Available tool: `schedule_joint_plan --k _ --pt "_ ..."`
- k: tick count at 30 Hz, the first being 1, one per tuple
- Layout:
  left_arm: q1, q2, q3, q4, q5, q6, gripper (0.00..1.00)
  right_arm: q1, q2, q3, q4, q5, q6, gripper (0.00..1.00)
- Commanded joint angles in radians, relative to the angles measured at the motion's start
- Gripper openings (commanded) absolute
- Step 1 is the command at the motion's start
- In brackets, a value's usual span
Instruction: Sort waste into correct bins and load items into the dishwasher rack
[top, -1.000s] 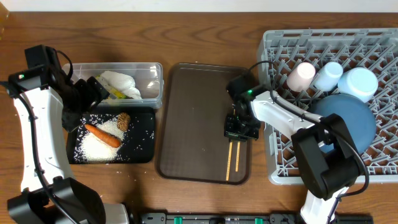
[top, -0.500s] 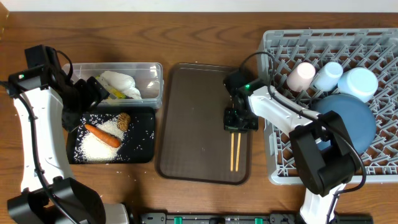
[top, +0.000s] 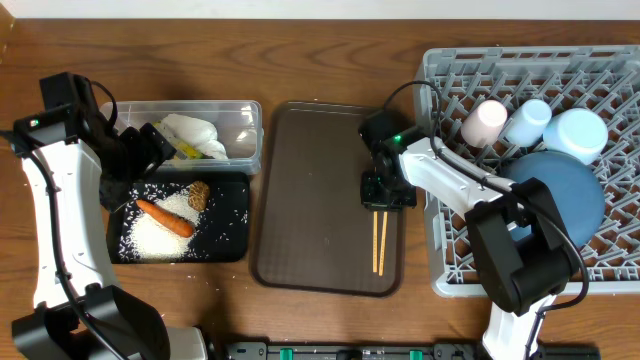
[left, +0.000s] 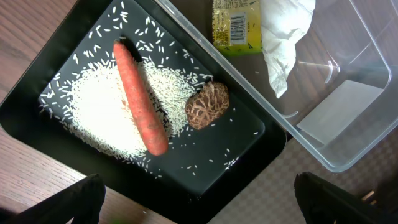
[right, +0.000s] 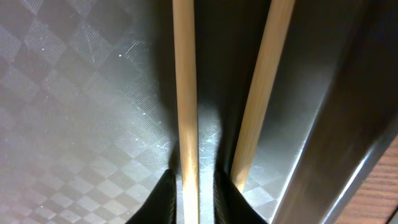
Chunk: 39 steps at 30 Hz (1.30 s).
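I saw the right jaws narrow around one of the chopsticks lying on the brown tray; whether they gripped, I could not tell. The left jaws stood wide above the black tray.

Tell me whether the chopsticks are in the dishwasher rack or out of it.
Out. The chopsticks lie flat on the brown tray, left of the rack, their upper ends under the right gripper.
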Motion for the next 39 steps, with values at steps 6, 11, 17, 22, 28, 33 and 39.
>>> schedule_joint_plan --k 6,11,17,22,28,33,39 --pt "0.004 -0.015 0.0 -0.003 -0.006 0.002 0.98 -0.003 0.016 0.009 0.002 0.021 -0.005 0.02" --pt "0.004 -0.015 0.0 -0.003 -0.006 0.002 0.98 -0.003 0.016 0.011 0.007 0.02 -0.005 0.01" --pt "0.004 -0.015 0.0 -0.003 -0.006 0.002 0.98 -0.005 0.013 0.09 0.006 0.006 -0.032 0.01" --pt "0.004 -0.015 0.0 -0.003 -0.006 0.002 0.98 -0.005 0.009 0.232 -0.034 -0.023 -0.067 0.01" --pt "0.004 -0.015 0.0 -0.003 -0.006 0.002 0.98 -0.02 0.008 0.43 -0.203 -0.021 -0.182 0.01" --pt "0.004 -0.015 0.0 -0.003 -0.006 0.002 0.98 -0.064 0.008 0.558 -0.393 -0.018 -0.284 0.01" --pt "0.004 -0.015 0.0 -0.003 -0.006 0.002 0.98 -0.135 0.008 0.603 -0.519 -0.014 -0.346 0.01"
